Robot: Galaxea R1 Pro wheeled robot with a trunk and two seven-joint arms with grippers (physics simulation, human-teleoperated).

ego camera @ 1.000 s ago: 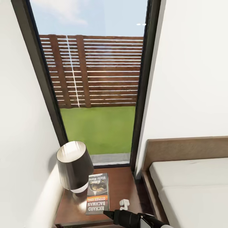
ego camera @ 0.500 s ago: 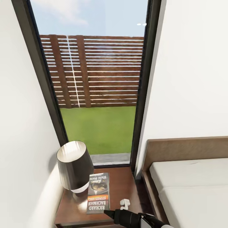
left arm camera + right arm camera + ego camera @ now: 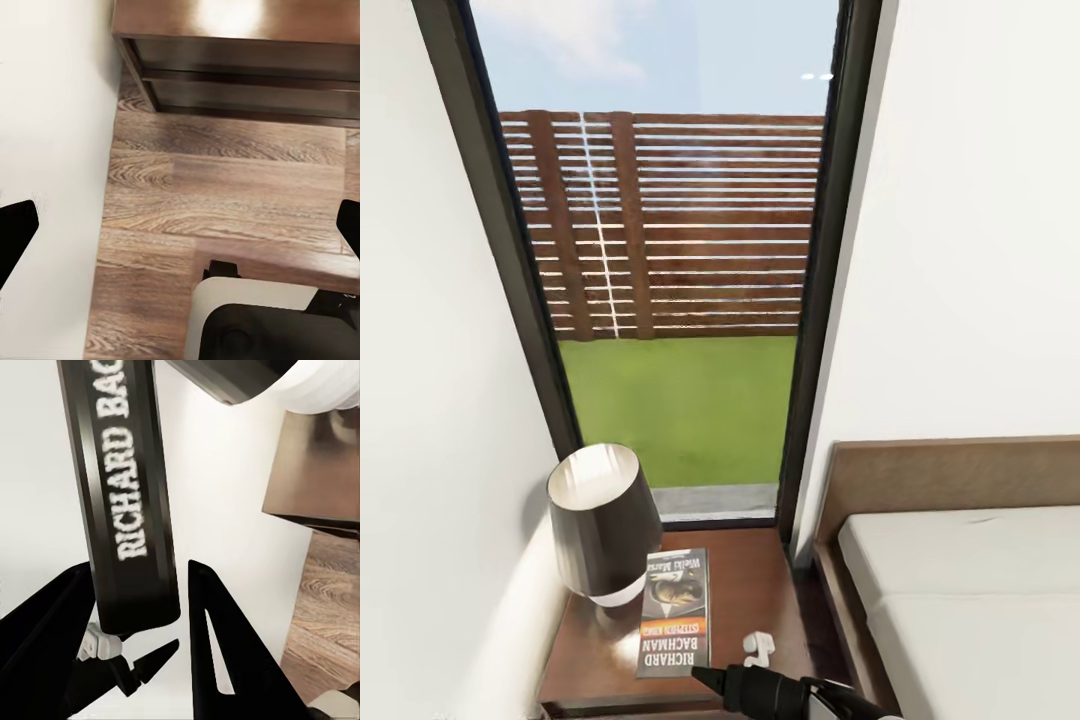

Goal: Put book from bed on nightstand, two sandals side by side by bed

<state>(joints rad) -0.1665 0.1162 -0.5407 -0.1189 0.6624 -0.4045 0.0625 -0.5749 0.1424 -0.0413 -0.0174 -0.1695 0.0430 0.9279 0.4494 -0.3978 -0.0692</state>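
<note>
1. Head view: the book (image 3: 675, 611) is held by the right gripper above the glossy top of the nightstand (image 3: 750, 585), cover up, with "RICHARD BACHMAN" in white lettering at its near end and an orange band above that.
2. A lamp (image 3: 603, 522) with a dark shade and pale inside stands on the nightstand just beside the book, on the wall side. The book's far left corner covers a bit of the shade's edge.
3. A small white object (image 3: 757, 649) lies on the nightstand top near the book's near right corner. Too small to identify.
4. The bed (image 3: 960, 590) sits just to the right of the nightstand: pale mattress, dark wood frame, brown headboard against the white wall.
5. Behind the nightstand, a tall dark-framed window (image 3: 675, 260) looks onto green grass and a slatted brown fence.
6. The right gripper (image 3: 705, 676) shows at the lower edge of the head view, dark tip pointing toward the near end of the book.
7. Right wrist view: the right gripper (image 3: 139, 607) has its two dark fingers spread apart, the book's lettered near end (image 3: 124, 491) held between them.
8. Left wrist view: the left gripper (image 3: 180, 232) is spread wide, fingertips at opposite edges, nothing between them. Below it lie wood-plank floor (image 3: 225, 195) and the nightstand's lower front (image 3: 240, 67).
</note>
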